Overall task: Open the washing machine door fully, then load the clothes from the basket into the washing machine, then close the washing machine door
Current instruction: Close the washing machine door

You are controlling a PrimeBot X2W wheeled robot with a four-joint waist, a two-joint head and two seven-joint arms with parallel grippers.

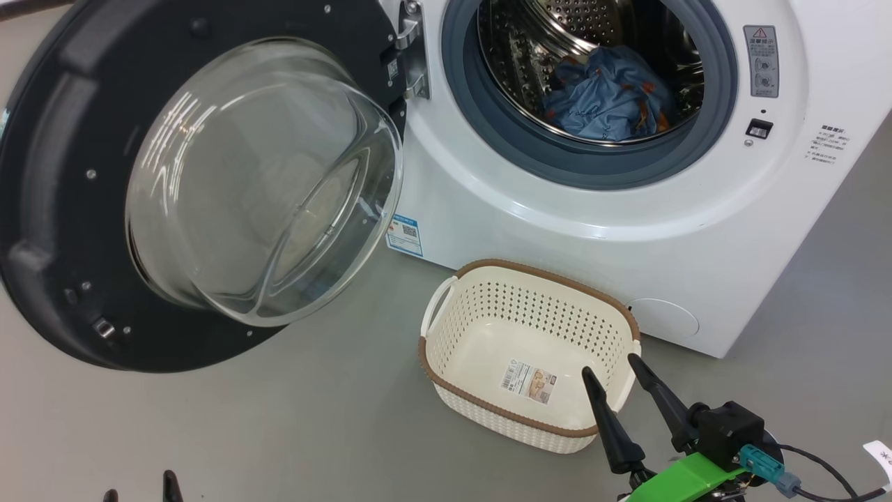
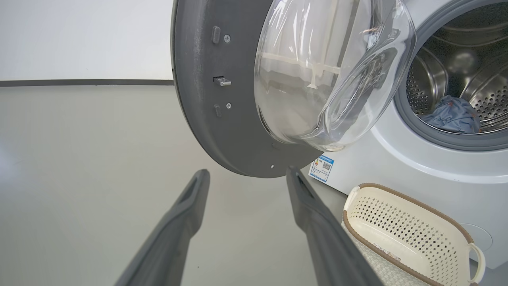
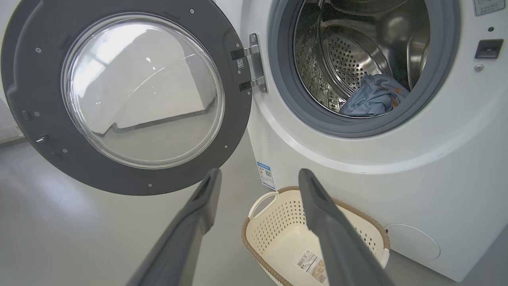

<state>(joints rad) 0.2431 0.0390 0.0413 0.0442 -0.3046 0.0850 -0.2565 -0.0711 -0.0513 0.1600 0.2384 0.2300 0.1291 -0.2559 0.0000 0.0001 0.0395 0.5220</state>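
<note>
I see the washing machine door [image 1: 70,209] hanging wide open left of the washing machine [image 1: 557,230]. The clothes [image 1: 606,97] lie in its drum [image 1: 529,49]. The basket [image 1: 529,268] sits on the floor [image 1: 279,418] just before it. My left hand [image 2: 247,171] and right hand [image 1: 609,364] are spread, holding nothing.

One washer [image 1: 557,230], one basket [image 1: 529,307], perhaps one garment [image 1: 606,97].

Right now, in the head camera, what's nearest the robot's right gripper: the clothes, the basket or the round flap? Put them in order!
From the right gripper:
1. basket, right by its fingertips.
2. round flap, low on the washing machine front.
3. clothes, up inside the drum.
</note>
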